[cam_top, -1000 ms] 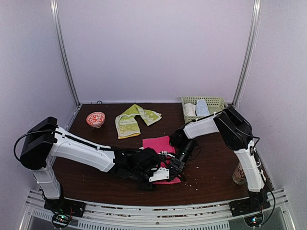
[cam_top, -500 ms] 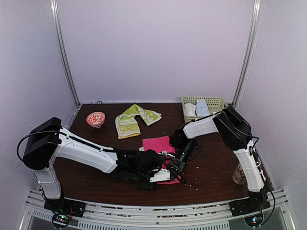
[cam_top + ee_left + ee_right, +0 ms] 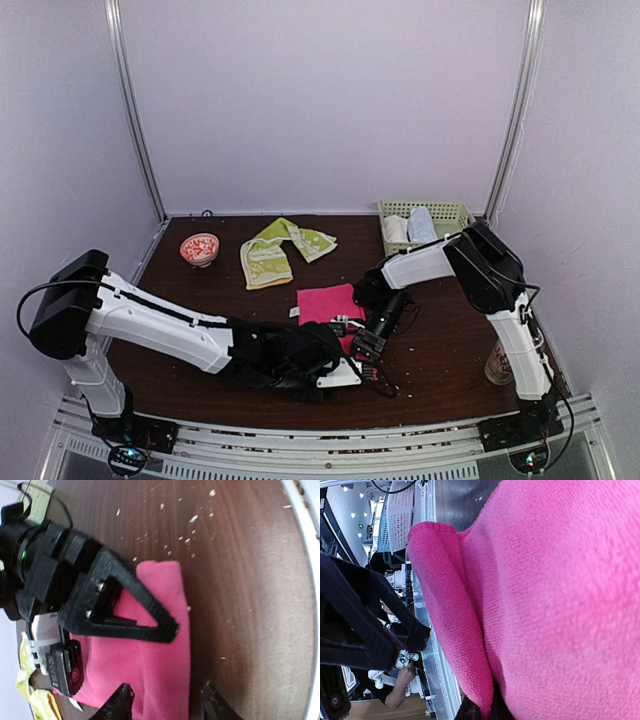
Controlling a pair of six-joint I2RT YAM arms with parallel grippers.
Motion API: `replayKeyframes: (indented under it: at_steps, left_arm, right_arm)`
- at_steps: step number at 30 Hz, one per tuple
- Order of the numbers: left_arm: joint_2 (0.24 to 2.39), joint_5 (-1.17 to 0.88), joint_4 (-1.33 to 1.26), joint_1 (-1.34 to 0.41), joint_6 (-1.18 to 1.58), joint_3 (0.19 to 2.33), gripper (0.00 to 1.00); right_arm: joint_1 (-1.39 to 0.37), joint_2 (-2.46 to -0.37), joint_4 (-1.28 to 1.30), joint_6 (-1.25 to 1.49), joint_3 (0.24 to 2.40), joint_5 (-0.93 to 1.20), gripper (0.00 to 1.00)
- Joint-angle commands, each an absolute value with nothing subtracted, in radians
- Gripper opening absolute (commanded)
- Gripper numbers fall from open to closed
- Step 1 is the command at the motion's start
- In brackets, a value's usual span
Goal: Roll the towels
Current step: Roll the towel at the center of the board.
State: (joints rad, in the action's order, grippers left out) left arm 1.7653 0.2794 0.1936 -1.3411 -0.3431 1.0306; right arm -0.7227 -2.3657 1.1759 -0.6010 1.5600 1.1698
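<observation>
Dark brown wood of the table, boxed in by pale lilac walls, carried the hot-pink towel directly under both grippers. Its end nearest the left gripper was doubled over into a thick, soft fold. The left gripper stood about half open with nothing held. 1 fingertip hovered over the pink cloth and the other over bare wood just past the towel's edge, so the folded end lay partly in the gap. The right gripper faced it from the far side, its fingers closed tight together and laid on top of the towel, tips pointing at the fold. In its own wrist view the fold's ridge ran down to the closed tips. Whether any cloth was pinched between them could not be told.

White crumbs speckled the wood beside the right gripper. The yellow-green patterned cloth lay crumpled and unrolled, well beyond both grippers and off to their left. Farther left sat 1 small red-and-white bowl. Beyond the right gripper and to its right, a pale green basket by the back wall held 2 rolled cloths, a white one and a light-blue one. A small cup or jar stood well to the right of both grippers.
</observation>
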Motion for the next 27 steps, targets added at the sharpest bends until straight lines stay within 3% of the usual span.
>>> replayKeyframes:
  at_steps: [1, 27]
  left_arm:
    - [1.767, 0.230, 0.163, -1.357, -0.371, 1.040, 0.45]
    - [1.961, 0.316, 0.227, -1.332, -0.289, 1.072, 0.43]
  right_arm:
    - [-0.727, -2.488, 1.098, -0.598, 1.512, 0.944, 0.00]
    - [-0.729, -2.477, 1.112, -0.612, 1.502, 0.954, 0.01]
